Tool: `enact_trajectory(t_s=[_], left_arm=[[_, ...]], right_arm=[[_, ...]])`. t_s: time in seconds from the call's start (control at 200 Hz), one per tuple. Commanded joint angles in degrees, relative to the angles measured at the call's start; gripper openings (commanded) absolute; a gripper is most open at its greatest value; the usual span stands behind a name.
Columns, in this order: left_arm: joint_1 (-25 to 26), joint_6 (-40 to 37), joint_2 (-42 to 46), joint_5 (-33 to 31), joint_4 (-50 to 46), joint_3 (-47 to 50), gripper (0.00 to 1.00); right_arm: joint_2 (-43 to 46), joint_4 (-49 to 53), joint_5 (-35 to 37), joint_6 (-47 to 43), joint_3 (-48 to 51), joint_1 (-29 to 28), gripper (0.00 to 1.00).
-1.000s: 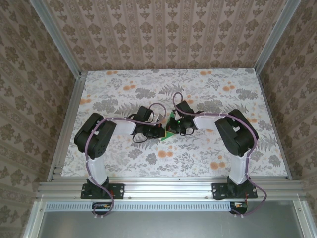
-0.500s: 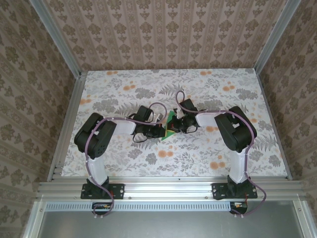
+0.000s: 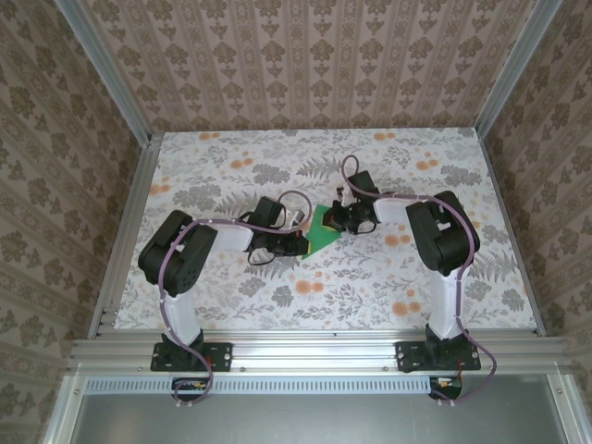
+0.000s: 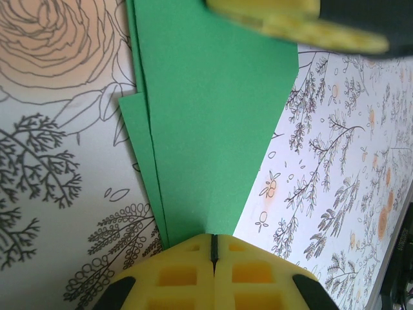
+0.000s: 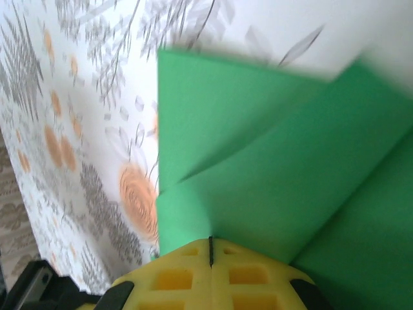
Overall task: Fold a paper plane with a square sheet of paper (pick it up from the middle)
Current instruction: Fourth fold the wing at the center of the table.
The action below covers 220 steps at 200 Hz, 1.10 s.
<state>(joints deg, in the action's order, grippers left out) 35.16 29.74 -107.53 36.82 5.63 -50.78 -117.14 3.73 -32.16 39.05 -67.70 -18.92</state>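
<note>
We find the green paper (image 3: 322, 233) over the middle of the bench (image 3: 231, 166), between the two arms: the left end effector (image 3: 302, 242) pinches its narrow end and the right end effector (image 3: 341, 220) slides over its wider end, pressing the fold, each with the yellow jaws closed flat on the sheet and no gap between them. Whether the paper touches the bench or hangs just above it we cannot tell. We judge it very light, thin and limp, already folded into several layers, so it will be stiffer along the creases yet quick to buckle, wrinkle or tear if the arms pull apart or twist against each other. The safest hold, we think, is on a folded edge with all layers caught together. The top view gives us the layout, a small green wedge between the wrists, but no fold detail. The left wrist view shows the paper (image 4: 213, 129) tapering toward its own jaws, stacked edges and a small flap on the left side, and the right arm's yellow pad (image 4: 284, 16) at the far end. The right wrist view shows the paper (image 5: 258, 187) from the opposite end, where a slanting flap edge overlaps a lower layer, partly blurred
</note>
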Motion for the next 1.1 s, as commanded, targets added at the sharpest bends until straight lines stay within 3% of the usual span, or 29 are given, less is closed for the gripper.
enact_trajectory(t_s=[0.0, 0.27, 0.715, 0.835, 1.095], left_arm=[[-0.1, -1.6, -3.2, -3.0, -13.5, 4.3, 0.00], [-0.1, -1.9, -2.7, -2.5, -13.8, 4.5, 0.00], [-0.1, -2.2, -1.9, -2.3, -14.0, 4.8, 0.00], [0.0, -2.0, -1.5, -2.3, -14.0, 4.5, 0.00], [0.0, -1.6, -2.0, -2.0, -13.2, 3.6, 0.00]], right_arm=[[-2.8, 2.9, 9.4, -2.6, -2.0, 2.4, 0.00], [-6.1, 3.0, 7.9, -2.7, -6.0, 5.2, 0.00], [-8.2, 0.8, 12.4, 0.7, -10.7, 10.7, 0.01], [-3.2, 0.1, 12.7, -0.1, -9.5, 10.4, 0.02], [12.5, -0.9, 11.5, -1.3, 3.5, 5.0, 0.04]])
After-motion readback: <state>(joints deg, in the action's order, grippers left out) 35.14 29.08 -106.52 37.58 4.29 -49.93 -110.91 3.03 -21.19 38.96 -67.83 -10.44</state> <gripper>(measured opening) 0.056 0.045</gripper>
